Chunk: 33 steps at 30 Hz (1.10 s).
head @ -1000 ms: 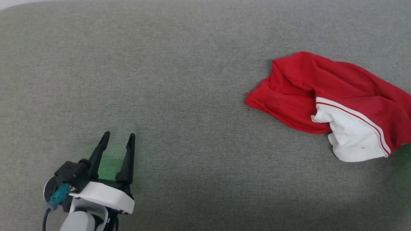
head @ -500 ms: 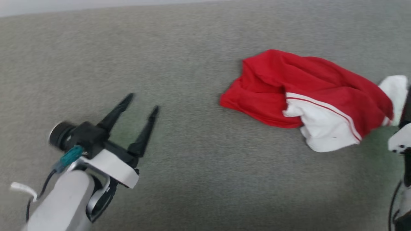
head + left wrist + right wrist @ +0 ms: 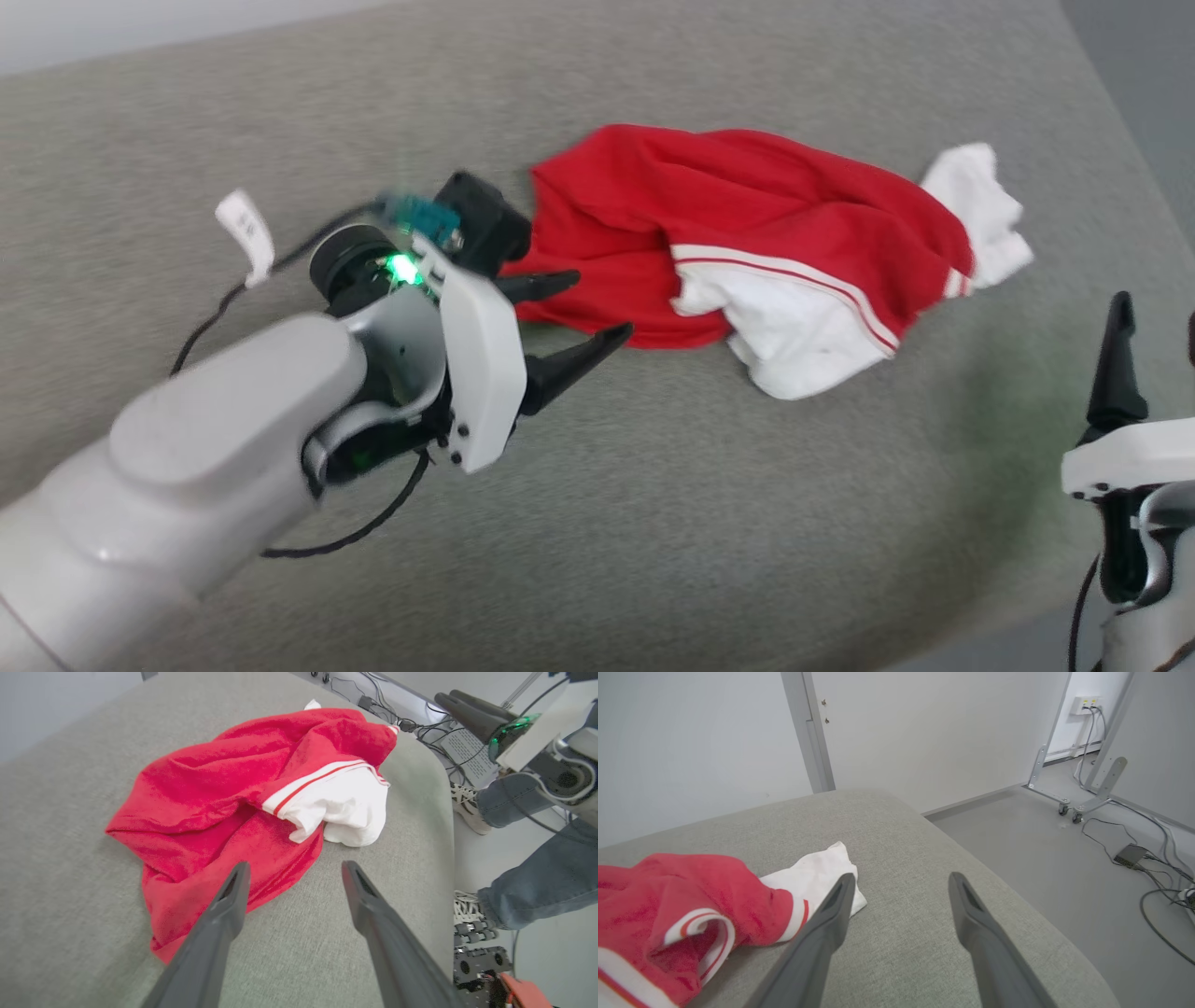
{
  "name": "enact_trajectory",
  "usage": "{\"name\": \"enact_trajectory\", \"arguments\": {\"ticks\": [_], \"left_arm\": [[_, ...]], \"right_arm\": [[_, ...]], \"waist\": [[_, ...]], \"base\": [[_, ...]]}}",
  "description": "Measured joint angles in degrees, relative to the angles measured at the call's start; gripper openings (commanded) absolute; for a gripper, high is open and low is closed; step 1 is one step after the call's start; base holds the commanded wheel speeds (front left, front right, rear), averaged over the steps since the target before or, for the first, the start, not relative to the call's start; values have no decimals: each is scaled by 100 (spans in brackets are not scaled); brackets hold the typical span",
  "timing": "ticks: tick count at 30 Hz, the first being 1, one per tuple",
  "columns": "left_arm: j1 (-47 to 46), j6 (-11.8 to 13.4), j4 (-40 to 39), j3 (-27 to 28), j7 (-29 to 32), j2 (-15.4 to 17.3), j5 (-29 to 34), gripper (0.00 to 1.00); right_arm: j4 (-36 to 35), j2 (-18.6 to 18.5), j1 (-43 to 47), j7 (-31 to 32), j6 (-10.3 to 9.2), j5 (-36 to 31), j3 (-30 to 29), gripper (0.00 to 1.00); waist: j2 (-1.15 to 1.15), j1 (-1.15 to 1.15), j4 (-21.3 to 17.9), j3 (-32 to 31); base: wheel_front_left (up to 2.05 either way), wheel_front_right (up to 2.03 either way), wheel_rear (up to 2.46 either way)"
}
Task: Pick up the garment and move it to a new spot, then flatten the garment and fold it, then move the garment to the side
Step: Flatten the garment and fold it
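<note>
Head view: garment (image 3: 747, 210) lies stretched left to right; left hand (image 3: 600, 303) and right hand (image 3: 1156, 319) gape empty.

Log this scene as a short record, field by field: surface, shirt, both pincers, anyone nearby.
surface: grey cloth-covered table
shirt: red with white sleeves, crumpled on the table, not flattened or folded
left pincer: open, pointing at the shirt's red edge, gripping nothing
right pincer: open, by the white-sleeve end, gripping nothing
person: legs in jeans beside the table
</note>
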Motion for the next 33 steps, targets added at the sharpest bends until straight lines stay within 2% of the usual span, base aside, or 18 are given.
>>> {"name": "enact_trajectory", "arguments": {"ticks": [5,8,18,20,21,22,23,29,33], "left_arm": [[-502,1,281,-205,695,-151,-1012,100],[-648,1,486,-263,1051,-112,-1440,100],[-847,1,743,-374,1299,-79,-1606,99],[-861,1,743,-382,1270,-101,-1649,79],[-861,1,761,-382,1243,-116,-1737,51],[-878,1,764,-389,1238,-131,-1773,36],[-895,1,762,-389,1244,-140,-1774,0],[-1017,1,715,-400,1210,-276,-1953,0],[-1100,1,541,-352,1047,-252,-2097,0]], "right_arm": [[330,3,-10,-211,0,316,280,100],[524,0,-41,-326,-1,422,474,100],[900,2,-151,-519,0,669,801,100],[931,1,-176,-531,0,670,816,100],[949,3,-195,-532,0,673,825,100],[971,2,-236,-550,0,670,825,100],[978,2,-252,-557,-1,651,826,100],[931,2,-365,-564,0,615,813,100],[857,3,-341,-564,0,446,649,100]], "waist": [[0,0,-445,211],[0,0,-685,332],[0,0,-1118,646],[0,0,-1142,685],[0,0,-1150,695],[0,0,-1149,705],[0,0,-1143,710],[0,0,-1028,744],[0,0,-819,691]], "base": [[0,0,0],[0,0,0],[0,0,0],[0,0,0],[0,0,0],[0,0,0],[0,0,0],[0,0,0],[0,0,0]]}}
